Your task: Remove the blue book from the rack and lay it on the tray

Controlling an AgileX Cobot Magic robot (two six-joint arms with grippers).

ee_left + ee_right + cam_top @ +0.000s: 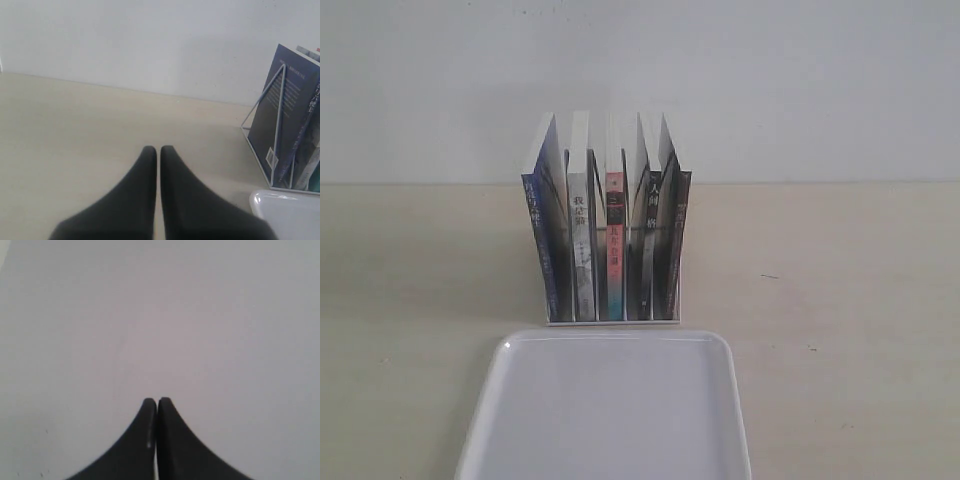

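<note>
The pale worktop (840, 300) carries the white tray (610, 420) at the near edge, and the rack (612, 322) stands just behind it with upright books. The blue book (542, 240) is in the leftmost slot, leaning a little. The left fingers (145, 175) are pressed together, empty; the right fingers (147, 430) also

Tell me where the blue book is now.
In the exterior view, the blue book stands in the leftmost slot of the rack, next to the grey-spined book, behind the tray.
</note>
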